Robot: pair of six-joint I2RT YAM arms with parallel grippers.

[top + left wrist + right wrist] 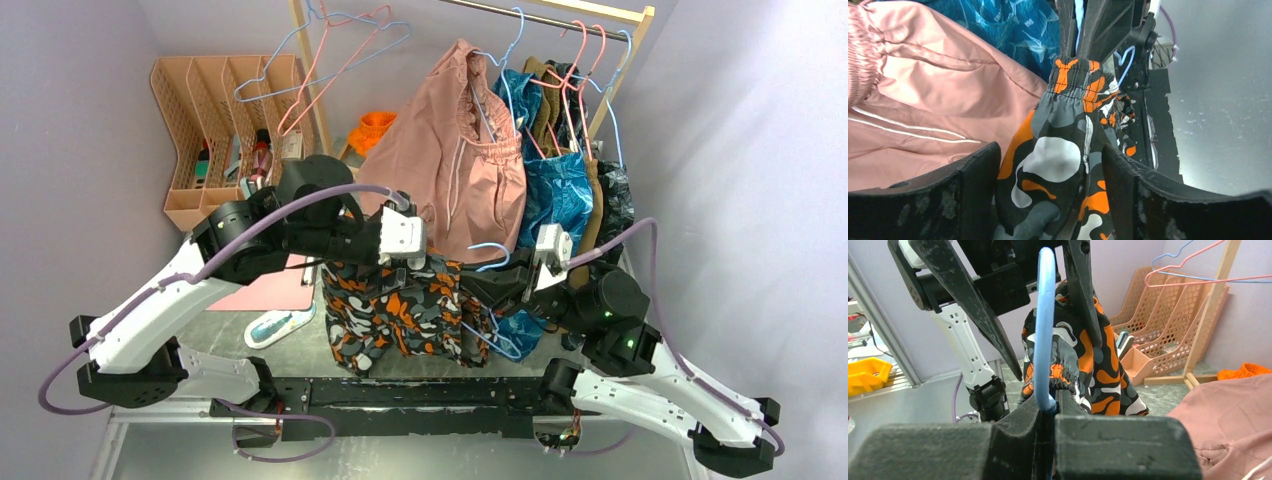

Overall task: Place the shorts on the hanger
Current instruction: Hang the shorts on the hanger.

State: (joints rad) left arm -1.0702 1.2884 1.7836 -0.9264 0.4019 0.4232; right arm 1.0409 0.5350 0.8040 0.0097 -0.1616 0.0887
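Observation:
The shorts (400, 310), in orange, black, white and grey blotches, hang in front of the arms at the centre. My left gripper (405, 262) is open and its fingers (973, 175) straddle the shorts' fabric (1058, 160) without pressing it. My right gripper (503, 285) is shut on the light-blue hanger (490, 250). In the right wrist view the hanger wire (1044, 315) rises from my closed right gripper (1052, 407), and the bunched waistband of the shorts (1098, 360) sits against it. The hanger's lower frame is mostly hidden by fabric.
A dusty-pink garment (455, 150) and a blue leaf-print garment (555, 185) hang from the wooden rack (560, 15) right behind. A pink file organiser (215, 110) stands back left, with spare pink and blue hangers (330, 60) above. A pink mat (265, 290) lies under my left arm.

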